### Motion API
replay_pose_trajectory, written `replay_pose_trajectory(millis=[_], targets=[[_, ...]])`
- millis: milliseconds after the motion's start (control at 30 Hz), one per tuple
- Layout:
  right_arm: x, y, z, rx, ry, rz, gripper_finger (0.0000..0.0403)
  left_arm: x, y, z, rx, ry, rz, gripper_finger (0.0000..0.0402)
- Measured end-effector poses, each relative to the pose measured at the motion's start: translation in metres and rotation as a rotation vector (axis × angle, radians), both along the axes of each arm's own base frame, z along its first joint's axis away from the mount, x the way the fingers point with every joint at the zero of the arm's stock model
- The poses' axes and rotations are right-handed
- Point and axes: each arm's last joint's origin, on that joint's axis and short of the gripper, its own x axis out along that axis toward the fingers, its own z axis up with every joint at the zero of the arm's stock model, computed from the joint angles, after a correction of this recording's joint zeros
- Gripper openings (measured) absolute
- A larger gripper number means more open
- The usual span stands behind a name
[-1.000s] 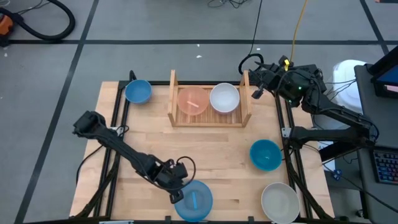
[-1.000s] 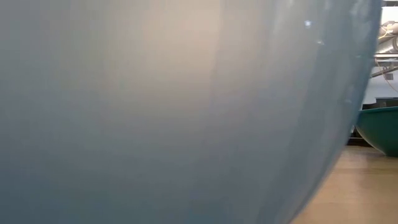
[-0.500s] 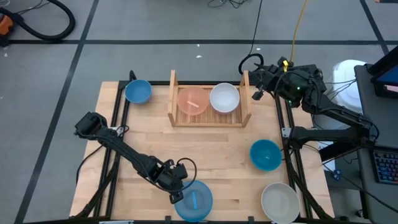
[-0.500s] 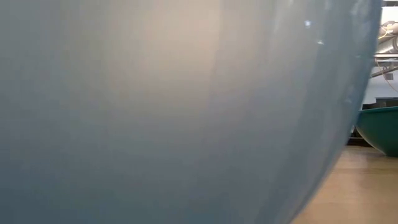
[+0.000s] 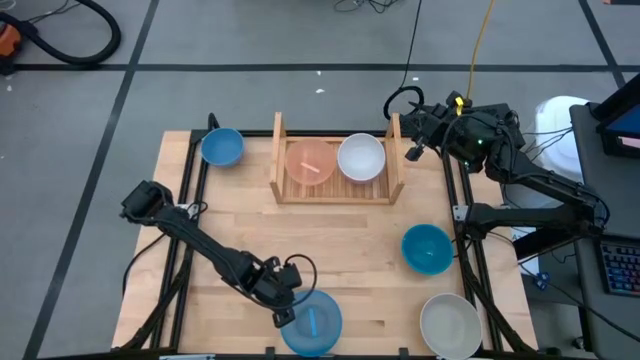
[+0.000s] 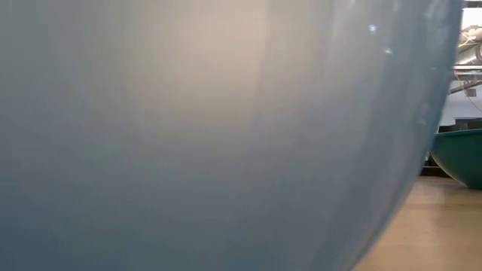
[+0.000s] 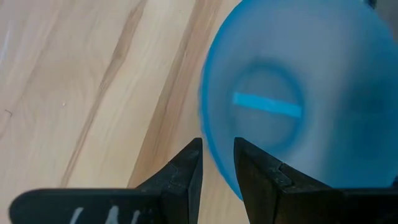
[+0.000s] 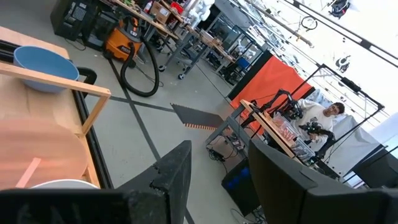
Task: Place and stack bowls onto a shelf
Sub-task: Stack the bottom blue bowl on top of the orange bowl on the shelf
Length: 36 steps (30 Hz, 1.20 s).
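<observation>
High view: the shelf (image 5: 337, 190) is a low light-wood rack with two upright side boards at the far middle of the table (image 5: 250, 235), and it holds a pink bowl (image 5: 311, 162) and a white bowl (image 5: 361, 157) side by side, touching or nearly so. A small blue bowl (image 5: 222, 146) sits just beyond the shelf's left board at the table's far left corner. A teal bowl (image 5: 427, 248) rests near the right edge, with a grey-beige bowl (image 5: 450, 325) at the near right corner. A large blue bowl (image 5: 312, 322), translucent with a pale stripe on its bottom, sits at the near edge; in the low view its wall (image 6: 211, 135) fills almost everything, with the teal bowl (image 6: 459, 154) beside it. The left gripper (image 5: 284, 313) is at this bowl's left rim; the left wrist view shows its two fingers (image 7: 186, 171) a narrow gap apart, straddling the rim without clearly pinching it. The right gripper (image 5: 413, 150) hangs off the table's far right corner beside the shelf's right board, fingers (image 8: 177, 171) parted and empty. Bare wood lies open between shelf and near bowls. No readable writing shows.
</observation>
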Motion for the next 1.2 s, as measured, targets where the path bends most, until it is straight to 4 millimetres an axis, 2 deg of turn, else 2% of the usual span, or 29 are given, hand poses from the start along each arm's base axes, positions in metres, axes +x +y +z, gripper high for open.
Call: replay_pose_trajectory(millis=[300,567,733,900,1033,1200], targets=[[0.000,0.000,0.000,-0.001,0.000,0.000,0.0153,0.006,-0.007,-0.018,-0.027,0.034,0.006,0.0095],[0.000,0.000,0.000,-0.002,-0.004,0.000,0.0153,0.012,-0.011,-0.038,-0.070,0.079,0.092,0.0094],[0.000,0.000,0.000,-0.002,-0.004,0.000,0.0153,0.014,-0.009,-0.042,-0.091,0.093,0.149,0.0072],[0.000,0.000,0.000,-0.002,-0.004,0.000,0.0153,0.018,-0.001,-0.039,-0.116,0.096,0.213,0.0014],[0.000,0.000,0.000,-0.023,0.017,0.001,0.0153,0.022,0.013,-0.029,-0.167,0.102,0.295,0.0010],[0.000,0.000,0.000,-0.036,0.029,0.002,0.0153,0.026,0.042,-0.001,-0.205,0.057,0.363,0.0008]])
